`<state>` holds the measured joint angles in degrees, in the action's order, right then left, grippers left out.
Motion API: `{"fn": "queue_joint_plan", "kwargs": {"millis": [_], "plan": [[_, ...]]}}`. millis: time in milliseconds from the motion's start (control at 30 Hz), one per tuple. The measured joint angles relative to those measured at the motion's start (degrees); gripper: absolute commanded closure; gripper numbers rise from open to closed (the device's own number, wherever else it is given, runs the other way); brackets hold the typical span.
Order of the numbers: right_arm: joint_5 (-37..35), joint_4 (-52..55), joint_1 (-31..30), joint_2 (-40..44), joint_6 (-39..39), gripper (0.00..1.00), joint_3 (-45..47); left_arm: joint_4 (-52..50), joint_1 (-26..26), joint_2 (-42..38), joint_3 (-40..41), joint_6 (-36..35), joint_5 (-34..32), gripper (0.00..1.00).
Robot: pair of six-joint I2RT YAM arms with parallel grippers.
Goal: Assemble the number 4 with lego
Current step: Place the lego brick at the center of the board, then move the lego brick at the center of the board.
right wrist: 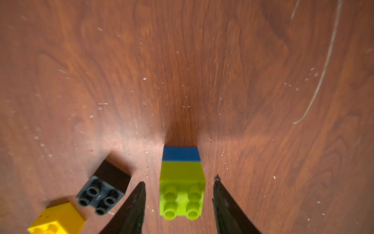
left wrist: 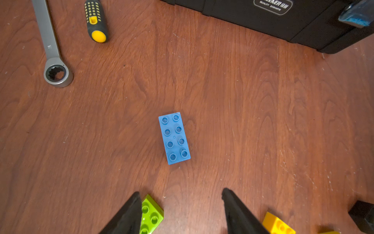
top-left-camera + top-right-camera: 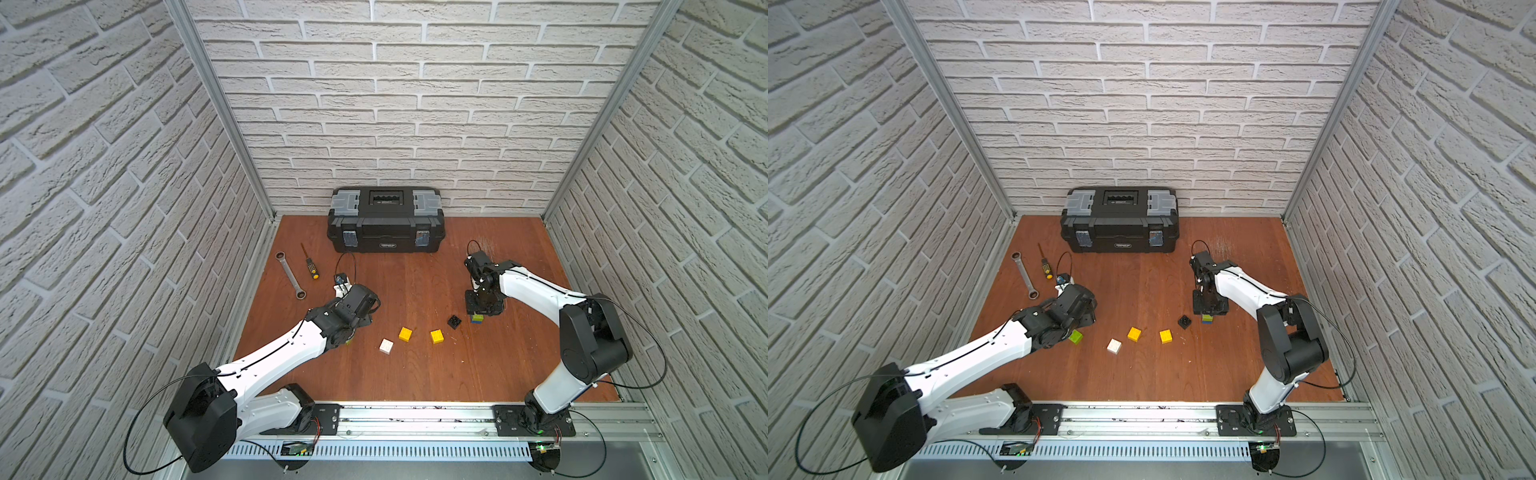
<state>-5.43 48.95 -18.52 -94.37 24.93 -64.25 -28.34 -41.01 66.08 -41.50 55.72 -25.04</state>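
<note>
The green-on-blue lego stack [image 3: 477,318], right of centre in a top view, is flanked untouched by the parted right gripper [image 1: 179,179]; the left gripper [image 2: 181,190] is seen spread and empty near the long blue brick [image 2: 174,138]; bricks judged light, rigid, slick, best pinched across flat sides.

Three walls of white faux brick close in the space: a back wall [image 3: 395,104] and two side walls [image 3: 83,166] that slant outward. Aluminium posts [image 3: 225,114] run up the two back corners. The worktop [image 3: 415,374] is reddish-brown wood grain, speckled with pale flecks and marked by a long curved scratch [image 1: 323,66]. A silver rail [image 3: 415,415] edges its near side. The light is even and the shadows are soft.
</note>
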Motion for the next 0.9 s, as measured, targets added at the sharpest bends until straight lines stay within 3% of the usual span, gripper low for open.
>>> {"fn": "queue_joint_plan", "kwargs": {"millis": [133, 267, 400, 500, 700, 900], "plan": [[-1.5, 1.4, -3.3, 3.0, 0.3, 0.47, -1.2, -0.1, 4.0, 0.6, 0.0, -0.4, 1.6, 0.43], [-2.3, 1.8, -9.9, 6.7, 2.2, 0.47, -1.0, 0.2, 12.7, 2.2, -0.6, -2.2, 5.0, 0.52], [-2.5, 1.3, -18.6, 9.4, 5.4, 0.48, 0.3, 1.9, 19.4, 7.7, -3.8, -4.5, 8.0, 0.65], [-2.5, 0.7, -24.5, 9.2, 8.2, 0.48, 1.3, 5.1, 23.3, 13.7, -6.4, -5.6, 11.1, 0.69], [-2.9, 0.3, -31.0, 5.9, 12.0, 0.50, 1.5, 9.6, 26.7, 24.7, -8.7, -6.1, 15.4, 0.78], [-3.4, 0.4, -32.8, 4.5, 13.5, 0.50, 0.4, 12.5, 26.6, 27.7, -8.2, -5.7, 18.5, 0.79]]}}
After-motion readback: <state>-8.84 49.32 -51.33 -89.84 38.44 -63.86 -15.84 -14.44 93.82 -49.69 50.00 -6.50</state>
